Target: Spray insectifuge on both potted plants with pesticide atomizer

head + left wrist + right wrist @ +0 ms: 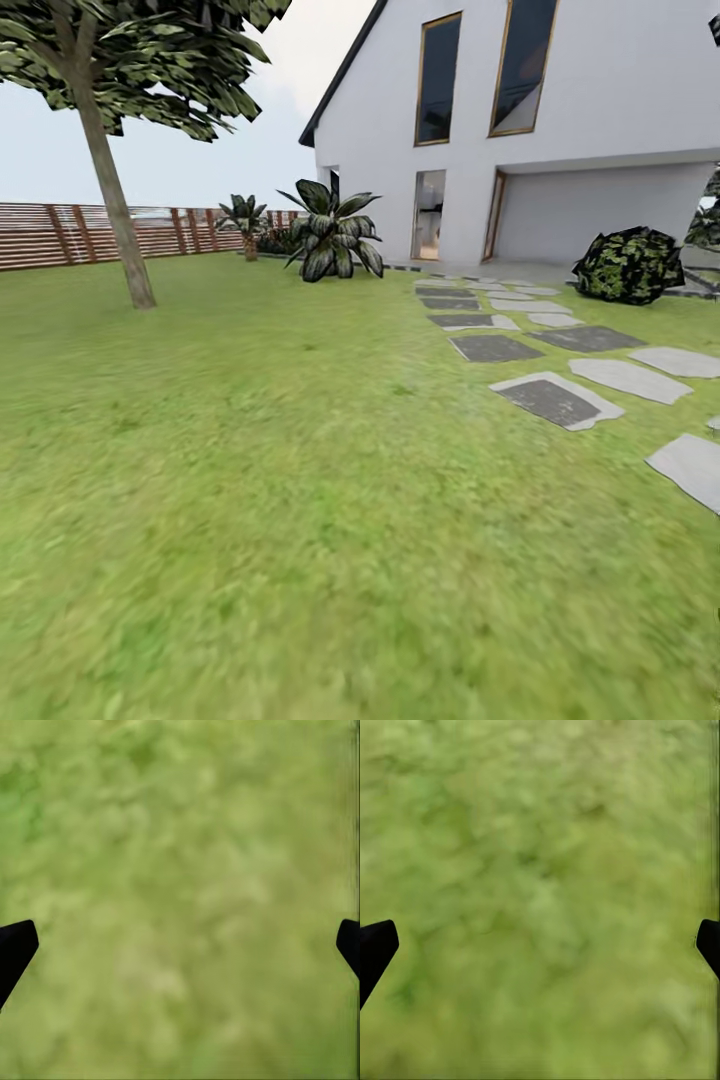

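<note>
The garden lawn (250,480) stretches from the white house (560,120). I see both hands, left hand (180,945) and right hand (540,945), spread wide, empty, above grass. Atomizer location unconfirmed; pickup and spraying remain.

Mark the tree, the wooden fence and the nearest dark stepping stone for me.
tree (110,200): head view, on the trunk, mid-height.
wooden fence (40,235): head view, on the brown slats left of the trunk.
dark stepping stone (550,400): head view, middle of its dark top face.
</note>
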{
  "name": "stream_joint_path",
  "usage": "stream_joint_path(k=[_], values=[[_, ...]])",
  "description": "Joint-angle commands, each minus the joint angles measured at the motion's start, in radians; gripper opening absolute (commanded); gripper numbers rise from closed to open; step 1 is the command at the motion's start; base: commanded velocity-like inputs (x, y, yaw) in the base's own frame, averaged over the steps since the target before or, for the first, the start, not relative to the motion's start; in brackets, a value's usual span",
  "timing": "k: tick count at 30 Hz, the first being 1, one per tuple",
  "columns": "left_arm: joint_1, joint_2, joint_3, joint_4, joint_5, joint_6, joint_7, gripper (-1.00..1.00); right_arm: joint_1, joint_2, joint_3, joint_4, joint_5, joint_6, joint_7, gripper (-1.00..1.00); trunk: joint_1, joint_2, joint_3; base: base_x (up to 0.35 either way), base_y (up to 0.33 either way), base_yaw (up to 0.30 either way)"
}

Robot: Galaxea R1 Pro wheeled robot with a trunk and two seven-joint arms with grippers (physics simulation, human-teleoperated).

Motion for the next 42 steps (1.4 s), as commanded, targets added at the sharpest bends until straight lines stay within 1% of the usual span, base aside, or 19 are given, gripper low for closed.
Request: stream_joint_path(k=[1, 10, 28, 42], values=[[0.000, 0.000, 0.001, 0.000, 0.001, -0.003, -0.001, 1.00, -0.001, 0.000, 0.000, 0.001, 0.000, -0.003, 0.000, 1.00, 0.000, 0.000, -0.001, 0.339, 0.000, -0.255], [0.000, 0.000, 0.001, 0.000, 0.001, -0.004, -0.001, 1.00, -0.001, 0.000, 0.000, 0.001, 0.000, -0.003, 0.000, 1.00, 0.000, 0.000, 0.003, 0.339, 0.026, -0.255], [0.000, 0.000, 0.001, 0.000, 0.001, -0.004, -0.001, 1.00, -0.001, 0.000, 0.000, 0.001, 0.000, -0.003, 0.000, 1.00, 0.000, 0.000, 0.010, 0.339, 0.097, -0.255], [0.000, 0.000, 0.001, 0.000, 0.001, -0.004, -0.001, 1.00, -0.001, 0.000, 0.000, 0.001, 0.000, -0.003, 0.000, 1.00, 0.000, 0.000, 0.015, 0.339, 0.008, -0.255]])
